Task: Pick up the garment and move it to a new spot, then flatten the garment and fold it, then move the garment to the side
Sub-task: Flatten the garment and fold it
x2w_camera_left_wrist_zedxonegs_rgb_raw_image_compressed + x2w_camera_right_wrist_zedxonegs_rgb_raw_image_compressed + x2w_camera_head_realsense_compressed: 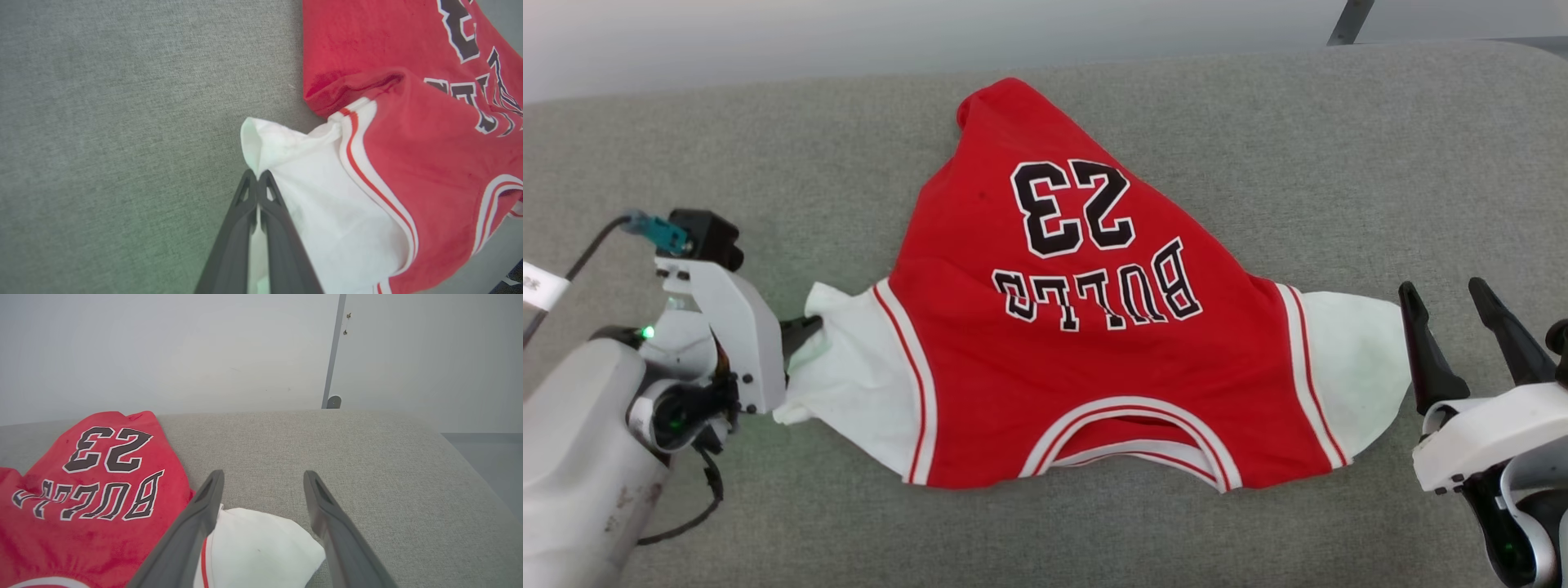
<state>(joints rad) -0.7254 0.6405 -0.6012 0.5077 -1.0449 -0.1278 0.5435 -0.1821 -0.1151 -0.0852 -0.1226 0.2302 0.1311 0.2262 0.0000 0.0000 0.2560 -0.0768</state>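
Between the closed fingers of the left gripper sits the edge of a white sleeve. The two dark fingertips meet, and pale cloth shows in the slit lower down between them. In the head view that gripper bites the outer end of the white sleeve, which bunches up just at the tips.

Outward from the grip, past red-and-white striped trim, the garment lies spread on the grey fabric surface. Its collar is on the robot's side and its hem is drawn to a point on the far side. The black "BULLS 23" lettering reads upside down from the head camera.

Across the garment, the right gripper stands wide open with nothing in it, its fingers pointing away from the robot. In the right wrist view the other white sleeve lies under and between them, reaching from the inner finger toward the outer one. Neither finger touches the cloth. Beyond these tips the grey fabric surface runs to a pale wall.
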